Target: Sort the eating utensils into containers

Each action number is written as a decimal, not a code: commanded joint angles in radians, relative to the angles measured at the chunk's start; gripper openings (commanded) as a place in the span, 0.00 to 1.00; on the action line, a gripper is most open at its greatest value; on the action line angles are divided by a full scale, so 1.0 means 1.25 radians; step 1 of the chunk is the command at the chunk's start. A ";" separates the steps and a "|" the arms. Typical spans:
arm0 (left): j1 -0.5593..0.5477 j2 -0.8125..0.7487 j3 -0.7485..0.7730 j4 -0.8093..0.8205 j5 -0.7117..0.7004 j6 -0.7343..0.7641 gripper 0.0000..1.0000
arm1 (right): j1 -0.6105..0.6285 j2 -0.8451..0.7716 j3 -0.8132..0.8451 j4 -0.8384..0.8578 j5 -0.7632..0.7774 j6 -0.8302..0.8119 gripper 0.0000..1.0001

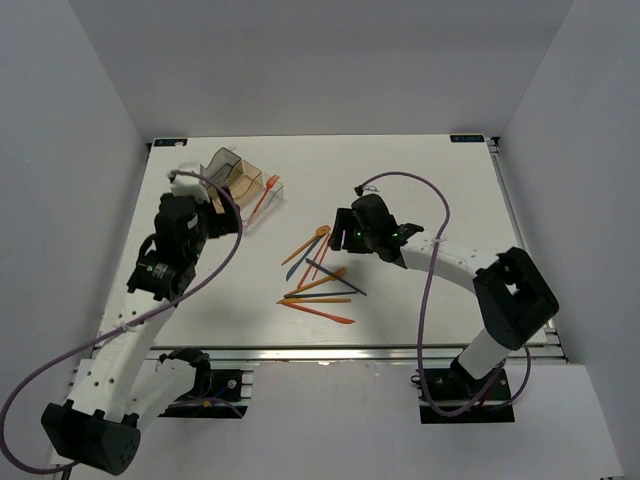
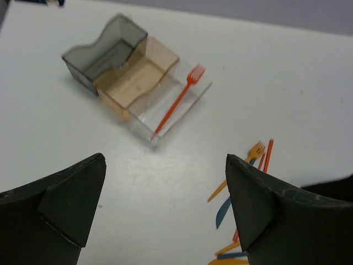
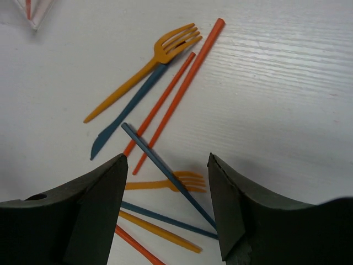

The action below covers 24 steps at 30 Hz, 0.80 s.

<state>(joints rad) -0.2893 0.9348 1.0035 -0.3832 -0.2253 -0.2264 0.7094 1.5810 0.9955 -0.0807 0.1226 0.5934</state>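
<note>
The containers (image 1: 243, 178) stand at the back left: smoky grey (image 2: 105, 52), amber (image 2: 138, 77) and clear (image 2: 185, 107) bins in a row. One red-orange fork (image 2: 176, 102) lies in the clear bin. The other utensils (image 1: 320, 280) lie loose mid-table: an orange fork (image 3: 143, 69), a blue knife (image 3: 129, 107), red-orange handles (image 3: 179, 88), and a dark blue handle (image 3: 160, 163) across a second orange fork (image 3: 190, 181). My left gripper (image 2: 165, 160) is open and empty, just short of the bins. My right gripper (image 3: 165, 165) is open and empty above the dark blue handle.
The white table (image 1: 420, 180) has raised edges and grey walls around it. A purple cable (image 1: 430, 270) loops over the right arm. The left arm (image 1: 160, 270) stands near the table's left edge.
</note>
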 commanded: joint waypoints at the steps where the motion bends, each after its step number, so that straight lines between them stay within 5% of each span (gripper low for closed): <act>1: 0.000 -0.047 -0.126 0.050 0.050 -0.016 0.98 | -0.003 0.044 0.038 0.131 -0.047 0.099 0.66; 9: 0.000 -0.083 -0.190 0.021 -0.016 -0.045 0.98 | -0.002 0.189 0.155 0.079 0.098 0.302 0.63; 11: 0.000 -0.085 -0.198 0.044 0.020 -0.039 0.98 | -0.001 0.214 0.178 0.066 0.110 0.316 0.63; 14: 0.000 -0.038 -0.189 0.106 0.220 -0.030 0.98 | -0.002 0.185 0.156 0.045 0.130 0.331 0.64; 17: -0.003 0.128 -0.080 0.082 0.322 -0.017 0.98 | -0.015 0.077 0.040 0.098 0.164 0.327 0.65; 24: -0.106 0.530 0.212 0.010 0.271 0.109 0.84 | -0.133 -0.231 -0.183 0.068 0.101 0.154 0.65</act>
<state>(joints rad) -0.3435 1.4769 1.1751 -0.3172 0.0990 -0.1860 0.5915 1.4284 0.8089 0.0063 0.2493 0.8986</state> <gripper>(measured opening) 0.862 0.647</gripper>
